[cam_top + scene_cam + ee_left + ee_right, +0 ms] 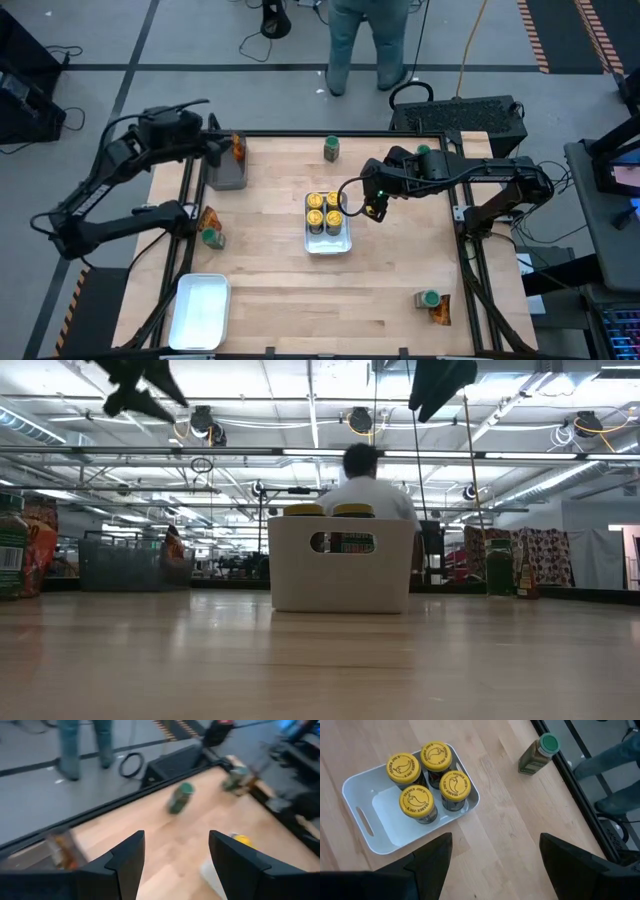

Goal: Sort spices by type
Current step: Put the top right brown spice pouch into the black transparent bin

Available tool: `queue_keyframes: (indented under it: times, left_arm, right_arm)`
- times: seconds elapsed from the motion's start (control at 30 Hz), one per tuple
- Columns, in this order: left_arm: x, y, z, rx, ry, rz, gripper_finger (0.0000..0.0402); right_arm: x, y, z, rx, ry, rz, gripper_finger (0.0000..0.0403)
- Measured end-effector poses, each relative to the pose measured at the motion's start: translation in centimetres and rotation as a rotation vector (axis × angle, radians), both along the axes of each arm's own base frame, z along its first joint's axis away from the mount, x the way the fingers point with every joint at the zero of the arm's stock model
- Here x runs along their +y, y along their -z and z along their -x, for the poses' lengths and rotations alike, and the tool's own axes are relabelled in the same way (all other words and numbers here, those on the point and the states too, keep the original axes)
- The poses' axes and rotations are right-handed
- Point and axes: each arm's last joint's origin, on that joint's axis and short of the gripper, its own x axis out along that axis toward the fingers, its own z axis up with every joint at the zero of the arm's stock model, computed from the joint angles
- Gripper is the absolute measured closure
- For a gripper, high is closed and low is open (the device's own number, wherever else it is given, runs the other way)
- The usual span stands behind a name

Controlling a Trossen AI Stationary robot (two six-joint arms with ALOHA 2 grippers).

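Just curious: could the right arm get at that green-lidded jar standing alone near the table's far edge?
Probably yes. The right gripper hangs open beside the white tray, and only bare wood lies between it and the green-lidded jar.

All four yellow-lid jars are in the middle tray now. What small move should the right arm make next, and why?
Probably the right gripper, fingers open and empty beside the white tray, should swing toward the green-lid jar at the far edge. The four yellow-lid jars already stand grouped in that tray, and this green jar stands alone and looks close to that arm.
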Motion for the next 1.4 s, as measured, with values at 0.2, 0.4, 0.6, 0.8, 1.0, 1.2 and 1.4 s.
queue_keyframes:
  times: [0.2, 0.4, 0.6, 0.8, 1.0, 1.2, 1.4]
  left_arm:
    - [-1.3, -0.3, -2.9, -0.037, 0.183, 0.023, 0.0179]
    - [-3.8, -0.5, -6.8, -0.062, 0.43, -0.086, 0.0179]
    - [-5.8, -0.1, -10.2, -0.042, 0.543, -0.226, 0.0179]
    - [-6.3, 0.3, -12.3, -0.047, 0.58, -0.282, 0.0179]
    - [-6.3, 0.3, -12.8, -0.067, 0.598, -0.29, 0.0179]
    - [-6.3, 0.2, -12.6, -0.074, 0.602, -0.296, 0.0179]
    - [-6.3, 0.2, -12.6, -0.077, 0.598, -0.28, 0.0178]
  right_arm:
    - [0.1, 0.1, 0.2, 0.011, 0.019, -0.037, 0.0122]
    - [1.0, 0.5, 0.7, 0.076, -0.037, -0.223, 0.0122]
    - [2.4, 0.8, 1.7, 0.149, 0.044, -0.306, 0.0122]
    - [1.1, 1.0, 2.9, 0.189, 0.35, -0.255, 0.0122]
    - [-4.1, 2.4, 3.2, 0.234, 0.503, -0.225, 0.0122]
    - [-9.8, 5.1, 6.6, 0.31, 0.715, -0.164, 0.0122]
    - [-12.9, 7.3, 10.6, 0.219, 0.918, -0.164, 0.0122]
